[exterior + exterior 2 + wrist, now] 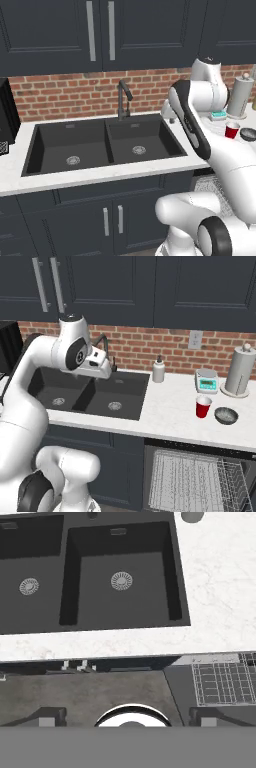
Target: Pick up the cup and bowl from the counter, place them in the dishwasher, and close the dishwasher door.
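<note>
The red cup (203,406) stands upright on the white counter (170,406), right of the black double sink (92,388). Just right of the cup sits the dark grey bowl (226,415). In the left base view the cup (232,130) and bowl (248,133) sit at the far right. Under that stretch of counter the dishwasher (200,476) stands open with its wire rack (225,682) pulled out. I cannot make out its door. My gripper (102,373) hangs in front of the sink's right basin, well left of the cup. In the hand view the gripper (128,718) is open and holds nothing.
A paper towel roll (238,371), a small scale (206,381) and a white soap dispenser (158,370) stand along the brick wall behind the cup. The faucet (124,97) rises behind the sink. Dark cabinets hang above, and a black appliance (7,117) stands at the far left.
</note>
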